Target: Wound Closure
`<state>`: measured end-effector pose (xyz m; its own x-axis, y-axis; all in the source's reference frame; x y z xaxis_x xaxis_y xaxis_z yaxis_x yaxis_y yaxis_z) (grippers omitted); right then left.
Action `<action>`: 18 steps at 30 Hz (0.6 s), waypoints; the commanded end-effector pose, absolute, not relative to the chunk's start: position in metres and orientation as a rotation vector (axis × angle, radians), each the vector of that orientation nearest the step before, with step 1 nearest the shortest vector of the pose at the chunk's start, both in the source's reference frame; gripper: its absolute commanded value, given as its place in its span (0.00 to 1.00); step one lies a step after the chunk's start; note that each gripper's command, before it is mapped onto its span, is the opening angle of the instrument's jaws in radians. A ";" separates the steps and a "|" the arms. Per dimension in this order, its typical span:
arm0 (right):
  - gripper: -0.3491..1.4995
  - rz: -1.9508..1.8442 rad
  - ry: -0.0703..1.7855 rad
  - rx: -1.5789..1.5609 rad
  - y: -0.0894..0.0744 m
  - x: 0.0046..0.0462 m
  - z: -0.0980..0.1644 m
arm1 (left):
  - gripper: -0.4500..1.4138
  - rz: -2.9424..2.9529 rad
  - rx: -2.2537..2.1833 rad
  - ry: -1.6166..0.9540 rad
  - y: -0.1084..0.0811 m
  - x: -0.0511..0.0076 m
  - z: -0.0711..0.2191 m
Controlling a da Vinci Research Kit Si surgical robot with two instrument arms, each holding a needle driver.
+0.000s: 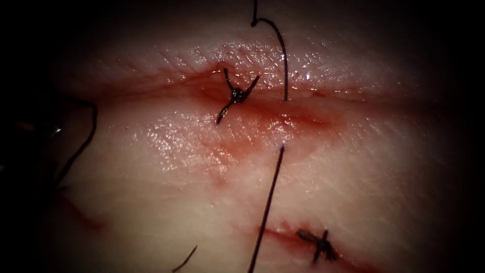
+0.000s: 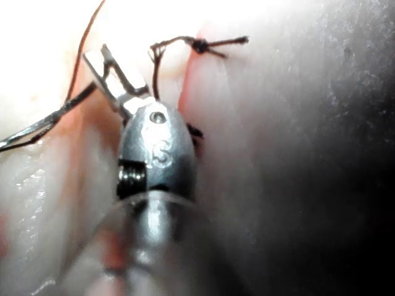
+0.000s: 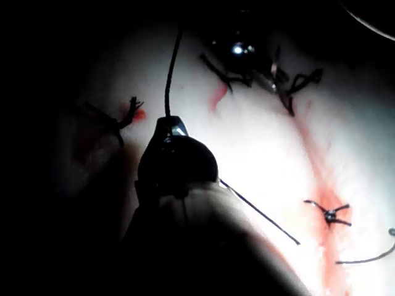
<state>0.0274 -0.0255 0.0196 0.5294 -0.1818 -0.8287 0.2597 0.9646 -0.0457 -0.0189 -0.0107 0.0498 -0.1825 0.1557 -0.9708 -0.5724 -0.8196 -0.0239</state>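
Note:
The tissue has a cut running across it, reddened with fluid. A tied stitch knot sits on the cut. To its right a thread comes down and enters the tissue at the cut's far edge. It comes out on the near side and a taut strand runs down from there. In the left wrist view my left tool is down at the tissue among threads, near a tied stitch. My right tool is shut on the thread.
A second tied knot lies on another red cut at the near right. A slack loop of thread hangs over the tissue's left side. A short cut end of thread lies near the bottom edge.

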 end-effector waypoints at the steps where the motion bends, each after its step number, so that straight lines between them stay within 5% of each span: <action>1: 0.00 -0.270 0.987 0.088 -0.026 0.0284 0.019 | 0.00 2.044 -1.616 0.482 -0.011 -0.0194 0.051; 5: 0.00 -0.268 1.020 0.093 -0.026 0.0284 0.018 | 0.00 2.044 -1.618 0.482 -0.011 -0.0194 0.051; 6: 0.08 -0.243 1.044 0.076 -0.025 0.0284 0.018 | 0.00 2.047 -1.616 0.480 -0.011 -0.0194 0.051; 9: 0.83 -0.144 1.107 0.040 -0.022 0.0275 0.018 | 0.00 2.047 -1.616 0.481 -0.011 -0.0195 0.051; 10: 0.94 -0.120 1.121 0.029 -0.021 0.0272 0.019 | 0.00 2.047 -1.615 0.482 -0.011 -0.0195 0.051; 18: 0.99 -0.067 1.132 -0.014 -0.017 0.0249 0.023 | 0.00 2.056 -1.618 0.479 -0.011 -0.0200 0.051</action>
<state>0.0243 -0.0172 0.0228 0.4231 -0.0573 -0.9043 0.0463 0.9981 -0.0416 -0.0195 -0.0109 0.0505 -0.1890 0.1520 -0.9701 -0.5662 -0.8240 -0.0187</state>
